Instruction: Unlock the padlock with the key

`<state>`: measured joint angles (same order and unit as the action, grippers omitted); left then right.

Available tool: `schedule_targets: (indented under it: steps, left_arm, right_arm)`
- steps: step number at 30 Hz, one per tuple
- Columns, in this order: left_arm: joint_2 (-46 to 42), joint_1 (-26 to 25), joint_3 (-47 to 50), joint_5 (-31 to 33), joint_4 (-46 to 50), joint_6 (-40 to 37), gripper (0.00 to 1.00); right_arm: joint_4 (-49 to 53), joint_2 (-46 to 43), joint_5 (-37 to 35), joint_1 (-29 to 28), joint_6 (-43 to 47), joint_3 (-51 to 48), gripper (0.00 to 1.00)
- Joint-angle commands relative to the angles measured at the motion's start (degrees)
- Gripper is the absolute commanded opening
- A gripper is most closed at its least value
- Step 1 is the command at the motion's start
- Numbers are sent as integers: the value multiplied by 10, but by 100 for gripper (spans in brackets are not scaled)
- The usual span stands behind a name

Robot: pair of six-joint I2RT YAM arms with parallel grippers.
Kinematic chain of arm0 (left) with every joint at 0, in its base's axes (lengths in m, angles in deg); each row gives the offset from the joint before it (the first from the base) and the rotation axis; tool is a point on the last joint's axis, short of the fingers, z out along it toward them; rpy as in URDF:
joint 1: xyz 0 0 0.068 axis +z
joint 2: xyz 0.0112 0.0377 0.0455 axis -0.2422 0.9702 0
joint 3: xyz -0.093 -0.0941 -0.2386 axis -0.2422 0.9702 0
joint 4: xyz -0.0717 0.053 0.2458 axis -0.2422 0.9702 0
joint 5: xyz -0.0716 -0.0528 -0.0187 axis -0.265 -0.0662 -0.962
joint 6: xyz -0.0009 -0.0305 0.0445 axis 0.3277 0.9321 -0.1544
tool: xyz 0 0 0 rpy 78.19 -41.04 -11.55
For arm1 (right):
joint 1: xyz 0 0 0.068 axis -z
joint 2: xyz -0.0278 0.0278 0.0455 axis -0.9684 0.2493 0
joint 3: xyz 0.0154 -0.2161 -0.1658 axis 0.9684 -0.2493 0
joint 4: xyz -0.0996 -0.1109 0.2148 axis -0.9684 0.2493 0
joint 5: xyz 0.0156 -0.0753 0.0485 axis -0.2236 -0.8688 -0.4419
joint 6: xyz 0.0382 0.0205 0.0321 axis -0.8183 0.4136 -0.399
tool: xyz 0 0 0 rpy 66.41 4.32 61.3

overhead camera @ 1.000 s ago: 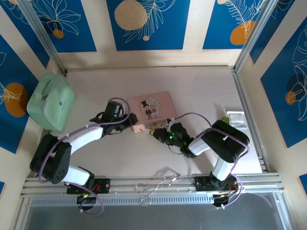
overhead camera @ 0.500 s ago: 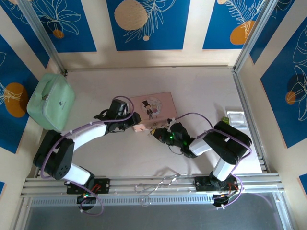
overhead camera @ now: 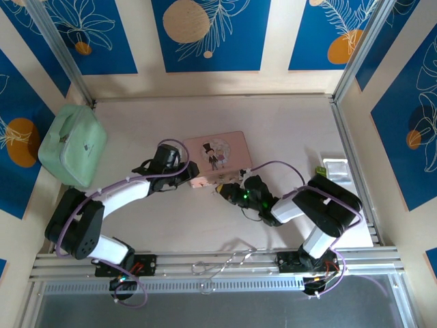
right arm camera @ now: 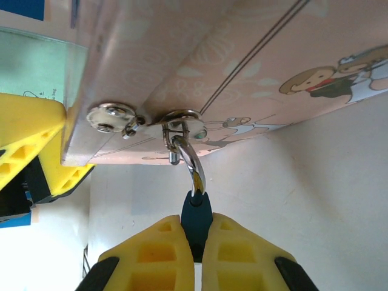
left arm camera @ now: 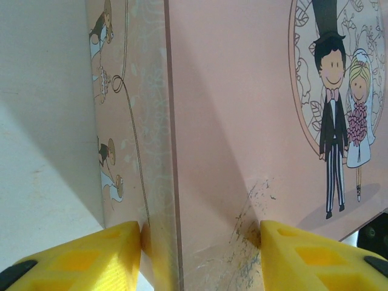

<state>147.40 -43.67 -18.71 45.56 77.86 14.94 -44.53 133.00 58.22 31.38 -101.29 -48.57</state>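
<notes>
Padlock (right arm camera: 197,206), right wrist view: it hangs by its silver shackle from the clasp ring (right arm camera: 179,120) on the side wall of the pink tin (right arm camera: 267,54). Its dark teal body points straight back into the right end effector (right arm camera: 196,227), its long axis in line with the fingers. The yellow fingers are together and clamped on the body, so its lower end is hidden. Bare worktop (right arm camera: 327,200) lies beyond. Left wrist view: the left end effector (left arm camera: 200,233) straddles a corner edge of the tin. One finger is against the side wall and the other on the illustrated lid, roughly half apart and judged to be pinning the tin. Top external view: the right end effector (overhead camera: 229,189) sits at the tin's near edge and the left end effector (overhead camera: 189,176) at its near-left corner. The right arm is the nearer to the lock. The lock itself is too small to resolve here.
</notes>
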Motion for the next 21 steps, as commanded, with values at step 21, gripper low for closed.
schedule_targets:
  steps: [21]
  left_arm:
    - [-12, 15, 48, 3, 39, -2, 50]
  right_arm:
    - [58, -24, -11, 11, 38, 4, 0]
